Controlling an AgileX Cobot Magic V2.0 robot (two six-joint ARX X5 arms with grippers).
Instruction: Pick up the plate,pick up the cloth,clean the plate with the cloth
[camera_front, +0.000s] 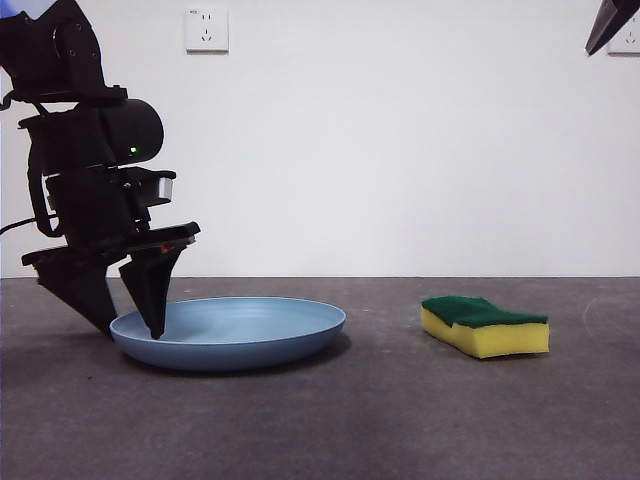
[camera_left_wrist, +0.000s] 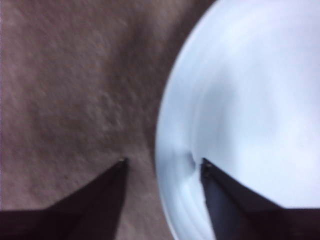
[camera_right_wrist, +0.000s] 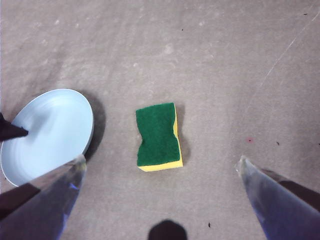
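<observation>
Two hands noted. Front view: left hand (camera_front: 130, 322) straddles the plate (camera_front: 240, 335) rim at its outer side, one jaw inside, one outside, placed to pinch the low lip; plate lies flat on the tabletop (camera_front: 380, 420), sponge-type cloth (camera_front: 487, 325) well apart.

Left wrist view: blurred, but the jaws appear wide, not yet closed; plate (camera_left_wrist: 250, 100) matte, pale blue.

Right wrist view: right hand (camera_right_wrist: 160, 167) hangs wide above the cloth (camera_right_wrist: 158, 136), wavy-sided, green scouring face up.
</observation>
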